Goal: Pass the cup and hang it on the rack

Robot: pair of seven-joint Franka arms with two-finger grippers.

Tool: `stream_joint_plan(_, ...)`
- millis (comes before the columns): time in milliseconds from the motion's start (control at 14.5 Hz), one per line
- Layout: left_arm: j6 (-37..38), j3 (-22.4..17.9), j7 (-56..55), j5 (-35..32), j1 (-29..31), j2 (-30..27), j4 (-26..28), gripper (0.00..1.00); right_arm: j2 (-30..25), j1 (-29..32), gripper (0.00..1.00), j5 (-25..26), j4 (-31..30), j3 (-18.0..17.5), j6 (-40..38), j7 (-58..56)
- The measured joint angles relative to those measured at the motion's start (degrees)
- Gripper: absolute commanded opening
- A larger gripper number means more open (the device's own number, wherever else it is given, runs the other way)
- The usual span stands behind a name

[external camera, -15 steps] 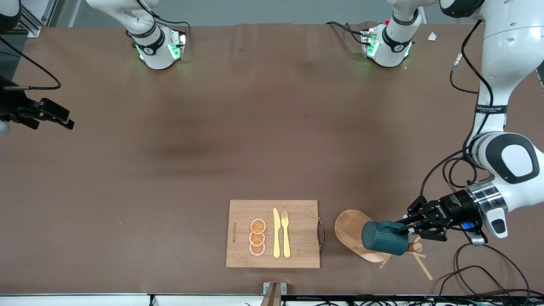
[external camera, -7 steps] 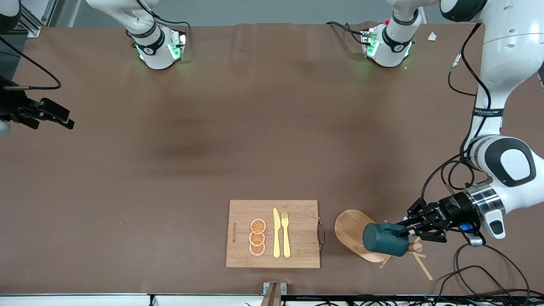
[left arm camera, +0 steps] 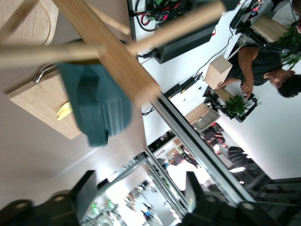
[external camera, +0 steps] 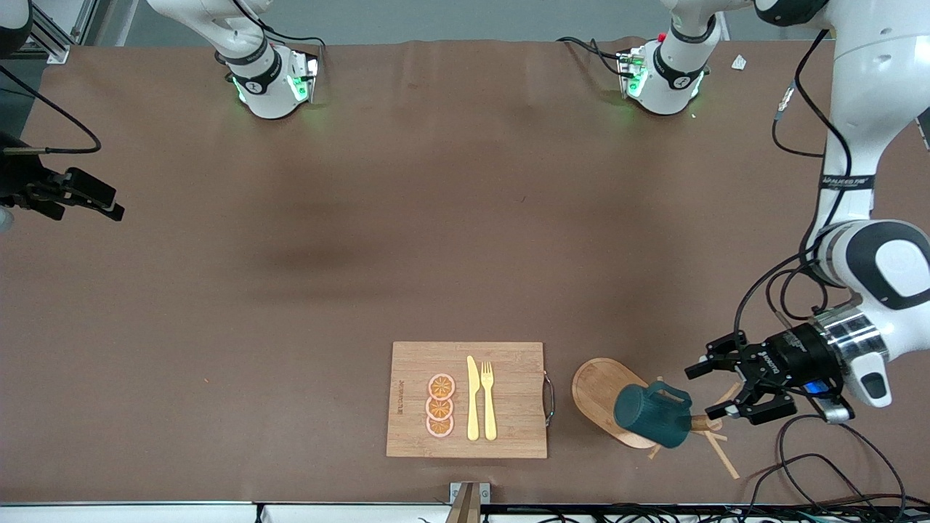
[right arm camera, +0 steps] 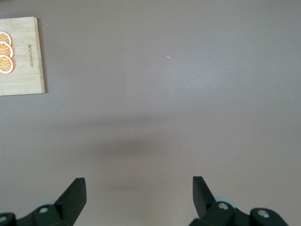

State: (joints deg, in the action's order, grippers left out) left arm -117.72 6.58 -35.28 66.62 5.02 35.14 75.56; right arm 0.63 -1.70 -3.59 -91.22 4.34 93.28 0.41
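The cup (external camera: 652, 415) is seen hung by its handle on a peg of the rack (external camera: 607, 398), just beside the cutting board (external camera: 508, 396), toward the left arm's end of the surface (external camera: 436, 240). The left tool (external camera: 716, 388) is spread wide, apart from the cup — nothing is held. The right tool (right arm camera: 138, 193) waits, also wide, over bare surface.

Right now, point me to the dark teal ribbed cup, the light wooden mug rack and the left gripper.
Dark teal ribbed cup (external camera: 649, 416): front view, on its ribbed outer wall.
Light wooden mug rack (external camera: 597, 383): front view, on a bare part of its oval base.
Left gripper (external camera: 706, 391): front view, midway between its open fingertips, beside the cup.
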Motion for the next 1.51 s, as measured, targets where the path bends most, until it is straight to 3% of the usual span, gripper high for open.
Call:
stream_joint_plan(412,7.3,6.2,-7.2,-33.4,-1.0,-11.8,-0.2,1.00,0.0,0.1,1.00,0.0,0.0,0.0,-0.1,0.0)
stream_joint_plan(688,13.6,12.4,-6.6,-59.5,-0.9,-16.0,-0.1,1.00,0.0,0.1,1.00,0.0,0.0,0.0,-0.1,0.0)
stream_joint_plan(825,18.3,15.5,-4.8,-68.8,-0.9,-17.7,-0.1,1.00,0.0,0.1,1.00,0.0,0.0,0.0,-0.1,0.0)
stream_joint_plan(1100,25.0,15.0,5.3,-72.4,-0.8,-22.3,-0.1,1.00,0.0,0.6,1.00,0.0,0.0,0.0,-0.1,-0.7)
stream_joint_plan(1512,33.3,4.1,23.2,-69.5,-2.6,-31.9,6.1,1.00,0.0,1.4,1.00,0.0,0.0,0.0,-0.1,-2.6)
